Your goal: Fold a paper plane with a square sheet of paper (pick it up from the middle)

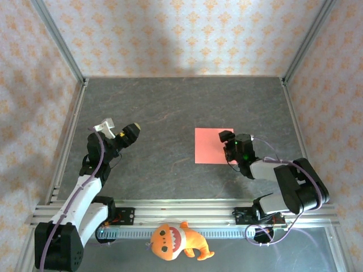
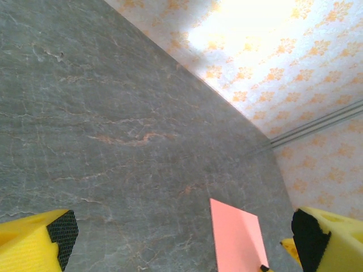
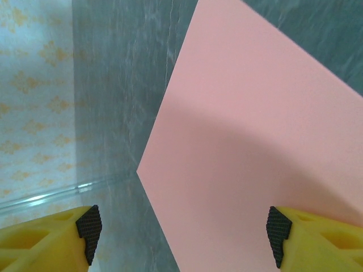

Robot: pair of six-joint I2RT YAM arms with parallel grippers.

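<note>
The square sheet of paper is red-pink and lies flat and unfolded on the dark grey table, right of centre. My right gripper hovers low over the sheet's right edge with its jaws open. In the right wrist view the sheet spreads under the right gripper; one pad stands over the paper, the other over bare table. My left gripper is open at the left of the table, far from the sheet. The left wrist view has the left gripper holding nothing, and the sheet lies ahead of it.
An orange plush toy lies on the metal rail at the near edge between the arm bases. Aluminium frame posts and patterned walls close in the table on three sides. Bare table stretches between the two grippers.
</note>
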